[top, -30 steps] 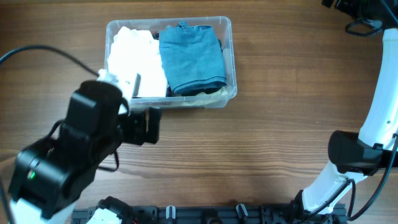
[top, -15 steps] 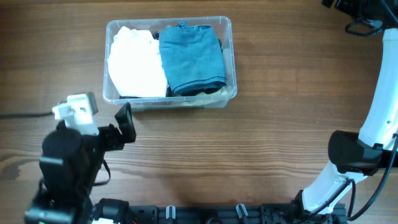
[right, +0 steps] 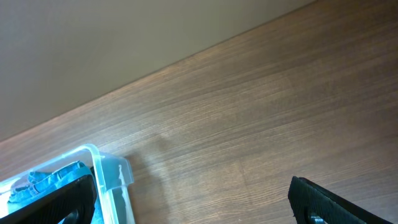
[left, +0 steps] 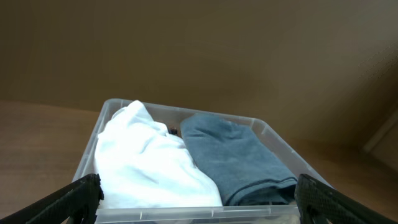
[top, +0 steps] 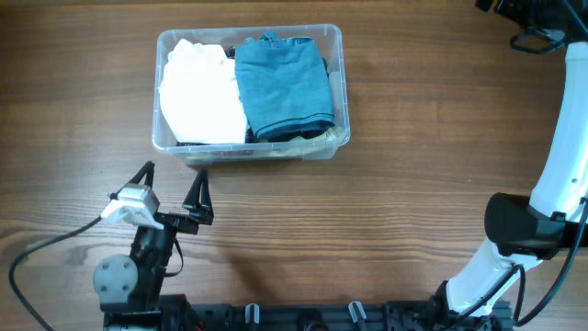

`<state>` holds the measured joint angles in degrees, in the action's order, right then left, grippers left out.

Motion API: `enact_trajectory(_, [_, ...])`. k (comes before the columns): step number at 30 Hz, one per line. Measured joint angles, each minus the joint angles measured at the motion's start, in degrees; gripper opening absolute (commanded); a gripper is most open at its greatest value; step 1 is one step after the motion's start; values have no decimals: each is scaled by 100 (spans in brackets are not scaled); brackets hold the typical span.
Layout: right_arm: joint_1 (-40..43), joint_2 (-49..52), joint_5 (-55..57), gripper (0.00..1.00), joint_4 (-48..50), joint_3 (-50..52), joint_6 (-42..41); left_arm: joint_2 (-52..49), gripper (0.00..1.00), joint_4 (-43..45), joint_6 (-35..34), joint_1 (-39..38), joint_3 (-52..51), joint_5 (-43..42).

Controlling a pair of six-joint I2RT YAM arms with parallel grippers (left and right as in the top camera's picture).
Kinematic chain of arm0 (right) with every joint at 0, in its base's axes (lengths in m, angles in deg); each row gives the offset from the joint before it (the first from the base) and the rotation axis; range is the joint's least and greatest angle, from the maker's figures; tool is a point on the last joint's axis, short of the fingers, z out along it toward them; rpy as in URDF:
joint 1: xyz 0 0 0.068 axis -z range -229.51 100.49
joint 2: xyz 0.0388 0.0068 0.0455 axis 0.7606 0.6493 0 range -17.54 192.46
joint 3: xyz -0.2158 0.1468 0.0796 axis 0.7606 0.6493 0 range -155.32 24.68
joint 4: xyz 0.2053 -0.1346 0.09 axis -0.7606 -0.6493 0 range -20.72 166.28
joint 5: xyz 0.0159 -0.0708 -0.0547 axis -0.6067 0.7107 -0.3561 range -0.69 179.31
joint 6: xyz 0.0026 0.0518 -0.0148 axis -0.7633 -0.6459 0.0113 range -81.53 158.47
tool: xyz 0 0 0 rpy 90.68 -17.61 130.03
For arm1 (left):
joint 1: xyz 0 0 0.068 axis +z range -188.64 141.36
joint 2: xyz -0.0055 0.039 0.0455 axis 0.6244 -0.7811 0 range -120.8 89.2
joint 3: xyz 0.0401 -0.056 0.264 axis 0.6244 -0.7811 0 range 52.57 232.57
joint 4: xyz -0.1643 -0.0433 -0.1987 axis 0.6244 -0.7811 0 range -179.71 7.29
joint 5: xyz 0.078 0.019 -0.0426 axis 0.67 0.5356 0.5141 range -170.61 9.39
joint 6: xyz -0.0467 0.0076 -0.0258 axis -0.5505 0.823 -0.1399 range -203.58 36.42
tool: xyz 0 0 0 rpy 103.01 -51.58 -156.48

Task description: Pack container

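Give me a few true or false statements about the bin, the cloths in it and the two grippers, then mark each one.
1. The white cloth lies in the container beside the blue cloth. True.
2. The left gripper is holding the white cloth. False: it is open and empty, over the table, apart from the container.
3. The blue cloth lies on the table outside the container. False: it is inside the container.
4. The right gripper is open. True.
5. A lid covers the container. False: its top is open.
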<state>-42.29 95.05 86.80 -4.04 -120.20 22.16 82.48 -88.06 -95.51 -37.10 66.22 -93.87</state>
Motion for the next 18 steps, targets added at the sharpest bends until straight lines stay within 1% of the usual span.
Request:
enact_trajectory(6, [0, 0, 0, 100, -2, 0, 2, 529, 100, 39, -20, 164, -269, -129])
enact_trajectory(18, [0, 0, 0, 100, 0, 0, 0, 592, 100, 9, -44, 164, -518, -173])
